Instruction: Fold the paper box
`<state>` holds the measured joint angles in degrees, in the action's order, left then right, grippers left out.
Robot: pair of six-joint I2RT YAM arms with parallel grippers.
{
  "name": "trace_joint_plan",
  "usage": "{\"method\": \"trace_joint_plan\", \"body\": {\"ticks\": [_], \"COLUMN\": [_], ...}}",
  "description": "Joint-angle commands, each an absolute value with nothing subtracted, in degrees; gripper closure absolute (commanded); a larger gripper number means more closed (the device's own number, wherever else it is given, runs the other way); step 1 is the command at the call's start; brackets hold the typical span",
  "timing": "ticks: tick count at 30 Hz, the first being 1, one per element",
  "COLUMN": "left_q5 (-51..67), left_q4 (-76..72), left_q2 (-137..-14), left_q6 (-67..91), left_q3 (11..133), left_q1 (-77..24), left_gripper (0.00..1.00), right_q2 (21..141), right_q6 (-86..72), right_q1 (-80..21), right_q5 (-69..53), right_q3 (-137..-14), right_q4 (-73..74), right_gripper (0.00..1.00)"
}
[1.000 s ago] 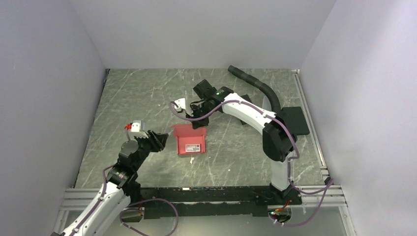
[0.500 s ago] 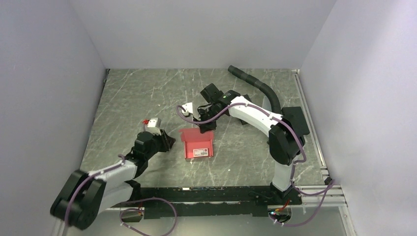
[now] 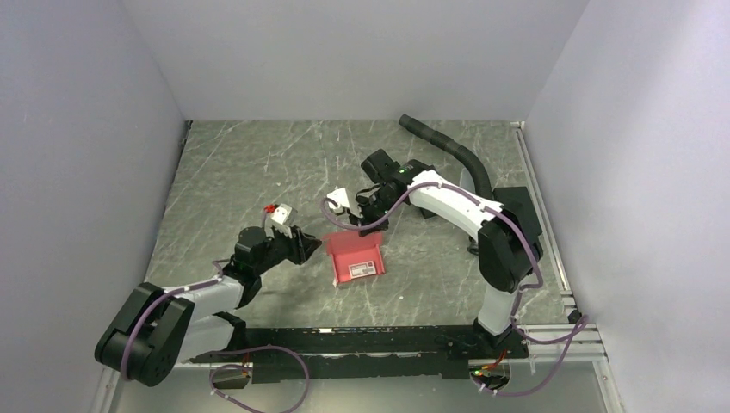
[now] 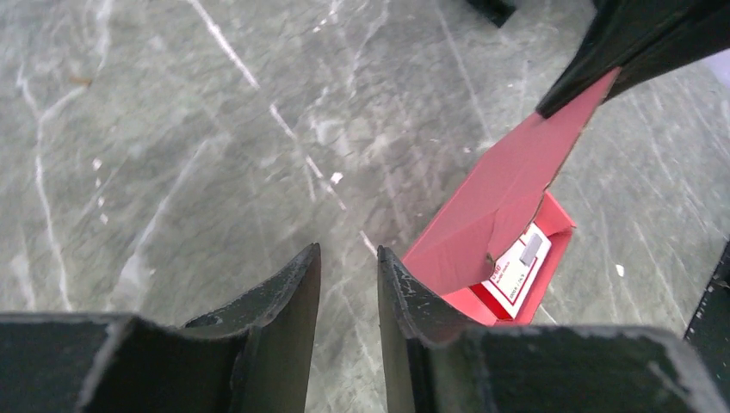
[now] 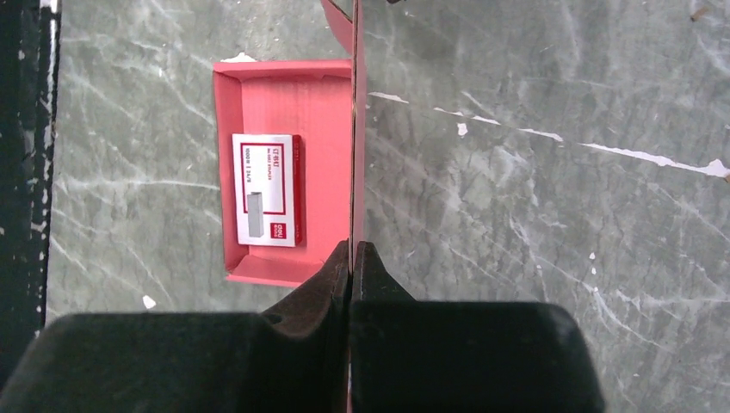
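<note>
The red paper box point(image 3: 353, 248) lies open on the table, a red-and-white card point(image 3: 362, 269) inside it. My right gripper point(image 3: 368, 220) is shut on the box's upright far wall. In the right wrist view that wall runs edge-on between the closed fingers of the right gripper point(image 5: 353, 246), with the box floor point(image 5: 284, 103) and card point(image 5: 265, 189) to the left. My left gripper point(image 3: 315, 249) hovers low just left of the box. In the left wrist view its jaws point(image 4: 349, 254) stand a little apart with nothing between them, and the box point(image 4: 491, 215) is ahead on the right.
A black hose point(image 3: 448, 146) curves across the back right of the table. A black flat pad point(image 3: 527, 205) lies at the right, partly under the right arm. Grey walls close in the left, back and right sides.
The left arm has stretched low and to the right, up to the box's left side, its jaws narrower. The right gripper has dragged the box a little right and nearer.
</note>
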<state>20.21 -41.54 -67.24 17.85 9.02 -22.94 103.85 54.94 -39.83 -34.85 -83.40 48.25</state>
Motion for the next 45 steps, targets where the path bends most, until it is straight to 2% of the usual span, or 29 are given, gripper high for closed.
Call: {"method": "trace_joint_plan", "body": {"ticks": [1,9,22,39,45], "left_q5": [27.60,37.32,35.55,33.49,33.31], "left_q4": [-49.37,-58.37,-53.78,-62.51,-64.97], "left_q2": [-67.58,-77.34,-75.37,-82.44,-84.63], "left_q6": [13.78,13.80,10.43,9.79,10.15], "left_q3": [8.89,10.92,11.80,14.68,15.12], "left_q1": [-22.93,-23.95,-27.44,-30.47,-30.50], "left_gripper": [0.64,0.63,0.60,0.58,0.61], "right_q2": [99.70,98.78,99.66,99.92,100.69], "right_q6": [62.77,64.46,64.05,65.76,67.61], "right_q1": [-38.80,-37.55,-36.91,-36.91,-37.13], "right_q5": [-38.21,-40.09,-41.22,-45.13,-46.58], "right_q3": [-82.67,-82.25,-82.42,-82.25,-82.35], "right_q4": [51.45,52.24,52.19,53.65,55.35], "right_gripper": [1.00,1.00,1.00,1.00,1.00]}}
